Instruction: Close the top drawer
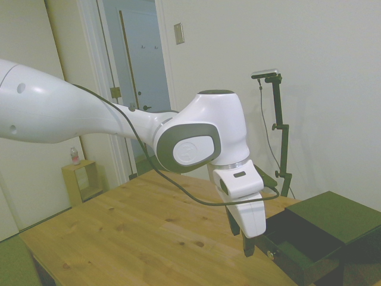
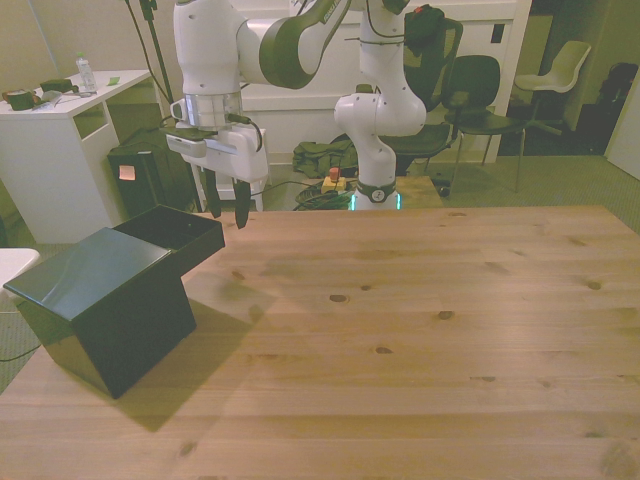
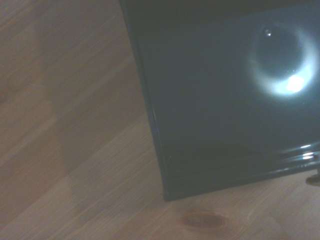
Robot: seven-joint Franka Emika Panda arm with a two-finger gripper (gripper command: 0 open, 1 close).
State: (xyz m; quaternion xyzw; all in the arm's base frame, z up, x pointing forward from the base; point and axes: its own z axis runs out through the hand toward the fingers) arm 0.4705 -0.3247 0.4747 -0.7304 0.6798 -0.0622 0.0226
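The black cabinet (image 2: 95, 280) stands at the front view's left end of the wooden table (image 2: 420, 330). Its top drawer (image 2: 172, 229) is pulled well out, and its dark inside shows. In the side view the top drawer (image 1: 293, 244) juts from the cabinet (image 1: 342, 214), with a small silvery knob (image 1: 271, 254) on its front. My gripper (image 2: 227, 212) hangs open, fingers pointing down, just outside the drawer's front and holding nothing. The gripper (image 1: 241, 239) is close beside that front in the side view. The wrist view shows the drawer's glossy inside (image 3: 225, 100) and a sliver of the knob (image 3: 315, 179).
Bare tabletop (image 1: 137, 232) stretches away from the drawer's front. Off the table are a white desk (image 2: 50, 130) with a bottle, dark chairs (image 2: 480, 90), and a small wooden shelf (image 1: 80, 182) by the door.
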